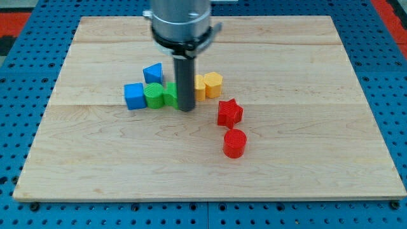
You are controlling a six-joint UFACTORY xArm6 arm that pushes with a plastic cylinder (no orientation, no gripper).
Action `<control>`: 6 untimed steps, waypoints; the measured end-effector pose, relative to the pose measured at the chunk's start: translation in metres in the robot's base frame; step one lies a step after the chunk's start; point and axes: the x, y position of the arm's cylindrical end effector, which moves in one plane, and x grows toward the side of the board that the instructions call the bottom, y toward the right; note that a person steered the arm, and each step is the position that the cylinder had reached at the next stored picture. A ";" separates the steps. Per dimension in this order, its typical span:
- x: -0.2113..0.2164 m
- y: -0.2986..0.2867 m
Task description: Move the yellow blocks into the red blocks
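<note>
Two yellow blocks sit right of the rod: a hexagonal yellow block and a second yellow block, partly hidden by the rod, shape unclear. A red star block lies below and right of them. A red cylinder stands below the star. My tip rests on the board just left of the yellow blocks, touching or nearly touching the partly hidden one, and left of the red star.
A blue cube, a blue block, a green round block and a second green block cluster left of the rod. The wooden board lies on a blue pegboard.
</note>
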 end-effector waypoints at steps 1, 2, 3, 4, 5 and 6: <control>-0.030 -0.020; -0.065 -0.017; -0.048 0.014; 0.001 0.031; -0.029 -0.026; -0.070 0.022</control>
